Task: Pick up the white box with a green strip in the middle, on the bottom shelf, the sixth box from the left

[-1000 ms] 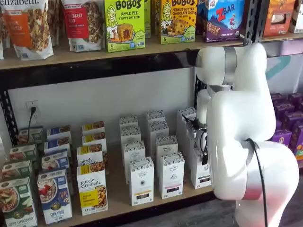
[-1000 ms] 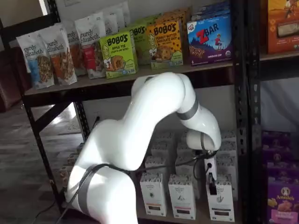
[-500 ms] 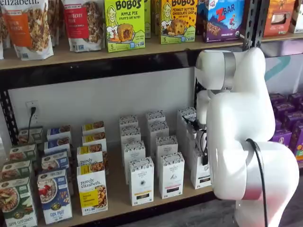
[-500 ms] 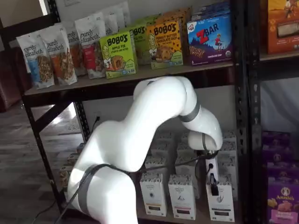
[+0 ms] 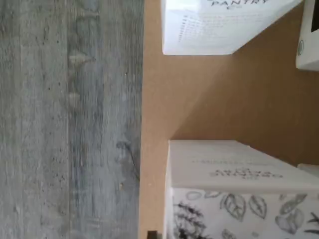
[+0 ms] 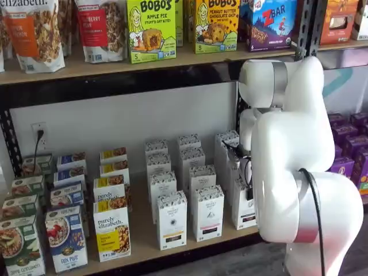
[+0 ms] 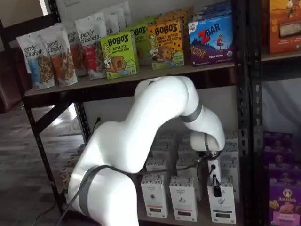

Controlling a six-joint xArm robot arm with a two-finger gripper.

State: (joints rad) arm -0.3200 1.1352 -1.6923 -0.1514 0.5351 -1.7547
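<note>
The white box (image 6: pixel 243 211) is the tall narrow carton at the right end of the front row on the bottom shelf (image 6: pixel 141 237); the arm hides part of it. It also shows in a shelf view (image 7: pixel 221 205). My gripper (image 7: pixel 217 190) is down at the box, its black fingers seen side-on with no gap to judge. In a shelf view the gripper (image 6: pixel 248 193) is half hidden by the white arm. The wrist view shows a leaf-printed white box (image 5: pixel 239 199) on the plywood shelf (image 5: pixel 199 99).
Two more white cartons (image 6: pixel 171 219) (image 6: pixel 208 213) stand left of the target, with rows of the same behind. Purely elizabeth boxes (image 6: pixel 112 231) and cereal boxes (image 6: pixel 66 238) fill the left. A black rack post (image 7: pixel 244 117) stands right of the gripper. Grey floor (image 5: pixel 70 119) lies beyond the shelf edge.
The arm's upper joints have shifted slightly to the right. The gripper stays down at the front right white box and has kept about the same height.
</note>
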